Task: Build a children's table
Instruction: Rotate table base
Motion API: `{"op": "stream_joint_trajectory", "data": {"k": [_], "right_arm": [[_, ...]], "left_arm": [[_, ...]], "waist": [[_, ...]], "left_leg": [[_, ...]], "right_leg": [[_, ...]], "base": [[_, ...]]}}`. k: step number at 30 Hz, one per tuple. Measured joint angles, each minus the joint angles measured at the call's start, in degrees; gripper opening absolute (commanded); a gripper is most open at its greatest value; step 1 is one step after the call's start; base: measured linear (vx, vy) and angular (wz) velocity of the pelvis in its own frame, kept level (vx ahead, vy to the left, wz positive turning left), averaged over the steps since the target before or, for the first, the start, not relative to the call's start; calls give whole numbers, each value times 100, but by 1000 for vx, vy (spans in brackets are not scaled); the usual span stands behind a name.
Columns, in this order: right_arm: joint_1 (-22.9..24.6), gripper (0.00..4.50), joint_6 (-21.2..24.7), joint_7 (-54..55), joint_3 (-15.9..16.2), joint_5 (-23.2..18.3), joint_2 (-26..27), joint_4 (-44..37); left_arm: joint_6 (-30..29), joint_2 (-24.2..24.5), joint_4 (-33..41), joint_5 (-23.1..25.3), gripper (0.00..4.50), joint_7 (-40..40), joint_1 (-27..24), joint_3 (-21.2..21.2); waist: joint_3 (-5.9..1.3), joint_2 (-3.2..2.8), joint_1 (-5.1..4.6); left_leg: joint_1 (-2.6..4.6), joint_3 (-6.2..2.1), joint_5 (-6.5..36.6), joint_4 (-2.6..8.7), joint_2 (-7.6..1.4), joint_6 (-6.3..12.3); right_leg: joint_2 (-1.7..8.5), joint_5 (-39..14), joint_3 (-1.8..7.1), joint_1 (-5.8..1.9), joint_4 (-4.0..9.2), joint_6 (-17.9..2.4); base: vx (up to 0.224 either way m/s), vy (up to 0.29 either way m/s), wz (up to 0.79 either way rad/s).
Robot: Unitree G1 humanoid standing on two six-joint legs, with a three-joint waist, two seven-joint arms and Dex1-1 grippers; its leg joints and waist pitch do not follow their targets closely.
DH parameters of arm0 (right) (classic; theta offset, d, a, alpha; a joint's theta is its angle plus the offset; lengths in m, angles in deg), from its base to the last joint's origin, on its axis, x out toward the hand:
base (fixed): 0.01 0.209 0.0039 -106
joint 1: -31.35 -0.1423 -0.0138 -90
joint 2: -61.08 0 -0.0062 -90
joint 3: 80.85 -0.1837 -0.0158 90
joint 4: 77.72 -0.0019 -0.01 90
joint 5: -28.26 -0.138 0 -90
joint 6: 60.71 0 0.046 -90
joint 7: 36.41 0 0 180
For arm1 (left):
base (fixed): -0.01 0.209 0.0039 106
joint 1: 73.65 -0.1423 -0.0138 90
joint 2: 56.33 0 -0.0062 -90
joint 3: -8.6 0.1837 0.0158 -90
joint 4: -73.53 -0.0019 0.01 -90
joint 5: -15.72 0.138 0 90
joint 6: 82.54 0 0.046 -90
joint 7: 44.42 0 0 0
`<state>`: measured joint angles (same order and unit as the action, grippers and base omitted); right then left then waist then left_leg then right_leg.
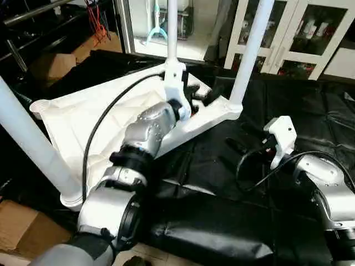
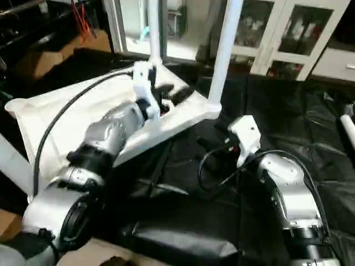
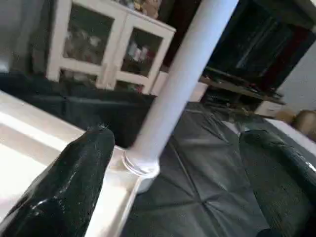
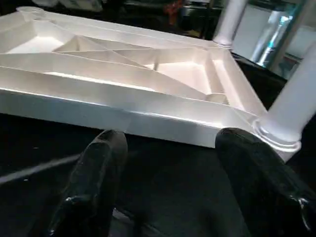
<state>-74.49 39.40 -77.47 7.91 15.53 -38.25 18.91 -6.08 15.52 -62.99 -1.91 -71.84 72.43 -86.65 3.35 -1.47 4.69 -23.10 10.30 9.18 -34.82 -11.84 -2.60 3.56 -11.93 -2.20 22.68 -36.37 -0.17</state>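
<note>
The white tabletop (image 1: 72,119) lies upside down on the black sheet, its ribbed underside (image 4: 123,74) facing up. Three white legs stand in its corner sockets: one near left (image 1: 30,141), one at the back (image 1: 172,27), one at the right corner (image 1: 252,50). My left gripper (image 1: 201,94) hovers over the tabletop beside the right-corner leg (image 3: 182,79). Its fingers (image 3: 74,182) are spread wide and hold nothing. My right gripper (image 1: 236,145) sits low over the sheet, just off the tabletop's near edge and the right-corner leg (image 4: 291,108). It is open, with nothing in it.
Black sheeting (image 1: 222,221) covers the work surface. White glass-door cabinets (image 1: 299,33) stand behind. Cardboard boxes sit at the lower left (image 1: 16,227) and back left (image 1: 50,64). A white rod-like piece (image 2: 346,124) lies at the far right edge.
</note>
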Motion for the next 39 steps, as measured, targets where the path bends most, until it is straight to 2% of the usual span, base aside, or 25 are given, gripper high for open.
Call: {"op": "stream_joint_trajectory", "data": {"k": [2, 4, 5, 7, 10, 13, 15, 19, 23, 27, 31, 35, 39], "right_arm": [[-3, 324, 16, 80, -17, 5, 1, -9], [4, 324, 48, 121, -41, 5, 1, -36], [6, 324, 55, 139, -49, 5, 1, -37], [34, 324, 62, 187, -50, 9, 20, -79], [58, 324, 63, 200, -12, 14, 80, -159], [85, 324, 62, 202, 139, 32, 141, -208], [95, 324, 61, 201, 181, 106, 145, -202], [92, 324, 30, 188, 252, 144, 152, -191], [92, 324, -40, 187, 298, 190, 138, -182], [111, 324, -71, 192, 284, 193, 87, -189], [238, 324, -76, 204, 263, 218, 47, -197], [248, 324, -91, 314, 184, 237, 30, -201], [251, 324, -97, 418, 174, 279, 27, -205]], "left_arm": [[20, 215, 341, 323, 444, -49, -150, 335], [95, 714, 846, 934, 444, -48, -565, 913], [103, 895, 935, 1158, 444, -24, -748, 1038], [62, 1145, 1043, 1442, 444, 97, -1161, 1094], [-221, 1433, 1316, 1646, 444, 406, -1517, 1069], [-630, 2074, 1701, 2031, 444, 586, -1670, 1074], [-729, 2309, 1760, 2239, 444, 575, -1687, 1145], [-794, 2468, 1741, 2645, 444, 236, -1847, 1705], [-1029, 2554, 1951, 2776, 444, -166, -1801, 2044], [-1058, 2401, 1807, 2872, 444, -351, -1675, 2181], [-1042, 2064, 1377, 2827, 444, -388, -1474, 2093], [-994, 1339, 784, 2392, 444, -364, -1208, 1772], [-489, 309, 204, 1702, 444, -97, -844, 1295]], "waist": [[0, 0, -8], [-6, -10, -51], [-7, -10, -64], [-1, -2, -88], [10, 24, -100], [8, 47, -132], [2, 60, -112], [1, 78, -65], [-11, 82, -58], [-43, 31, -18], [-58, 2, 51], [-60, -9, 79], [-59, -9, 33]], "left_leg": [[1, 0, 0, 3, 0, 0], [6, 1, 0, 9, -1, 0], [5, 0, -1, 11, -2, 0], [1, 0, -1, 12, -2, -1], [-6, 2, 5, 10, -2, -10], [-3, 3, 10, 12, -2, -18], [-3, 3, 10, 12, -1, -19], [-5, 12, 9, 12, 8, -17], [4, 14, 9, 15, 9, -17], [19, 14, 9, 19, 13, -17], [57, 17, 10, 28, 26, -17], [66, 74, 10, 48, 60, -6], [5, 102, 1, 32, 101, 80]], "right_leg": [[0, 0, 0, 0, 3, 0], [-3, 0, 1, -3, 7, 0], [-4, 0, 0, -2, 7, 0], [-4, 0, -1, -1, 10, 1], [0, 1, -4, 0, 13, 1], [-1, 2, -3, 0, 13, 1], [1, 2, -5, -2, 15, 2], [15, 4, -1, -5, 23, 4], [18, 5, -1, -11, 23, 6], [22, 4, -3, -29, 25, 7], [40, -5, -8, -73, 32, 22], [103, -12, 4, -98, 40, 35], [160, 1, -4, -73, 57, 38]], "base": [[0, 0, 0], [0, 0, 0], [0, 0, 0], [0, 0, 0], [0, 0, 0], [0, 0, 0], [0, 0, 0], [0, 0, 0], [0, 0, 0], [0, 0, 0], [0, 0, 0], [0, 0, 0], [0, 0, 0]]}}
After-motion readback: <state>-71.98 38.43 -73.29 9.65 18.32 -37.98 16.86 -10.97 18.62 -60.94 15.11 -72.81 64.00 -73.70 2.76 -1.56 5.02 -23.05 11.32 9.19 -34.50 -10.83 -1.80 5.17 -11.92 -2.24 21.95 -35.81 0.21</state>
